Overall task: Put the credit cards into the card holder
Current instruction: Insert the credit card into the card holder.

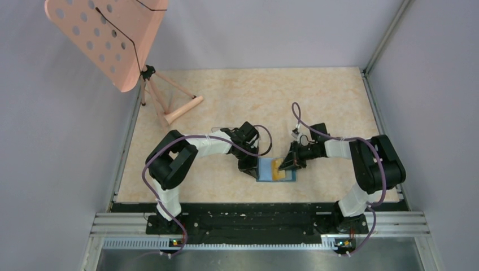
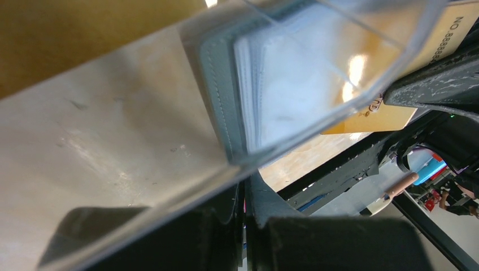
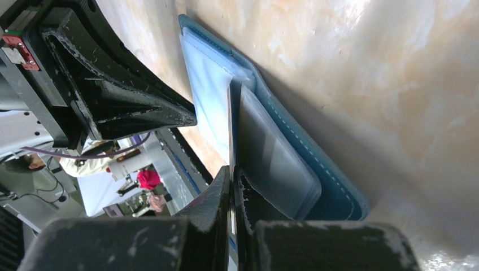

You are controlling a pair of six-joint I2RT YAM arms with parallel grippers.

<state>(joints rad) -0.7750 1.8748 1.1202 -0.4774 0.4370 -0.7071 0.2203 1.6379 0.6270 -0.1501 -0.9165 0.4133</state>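
Observation:
The teal-blue card holder (image 1: 265, 171) lies open on the table between both grippers. My right gripper (image 1: 286, 162) is shut on the orange-yellow credit card (image 1: 278, 168) and holds it over the holder. In the right wrist view, the gripper (image 3: 233, 176) pinches the card (image 3: 230, 127) edge-on, its far end among the clear pockets of the holder (image 3: 333, 186). My left gripper (image 1: 250, 164) is at the holder's left side. In the left wrist view, it (image 2: 247, 189) is shut on a clear pocket leaf (image 2: 316, 51) of the holder (image 2: 217, 84), with the orange card (image 2: 373, 119) behind it. No other cards show.
A pink perforated stand (image 1: 107, 39) on a wooden tripod (image 1: 169, 107) stands at the far left corner. Grey walls enclose the marbled table (image 1: 254, 96). A black and metal rail (image 1: 260, 223) runs along the near edge.

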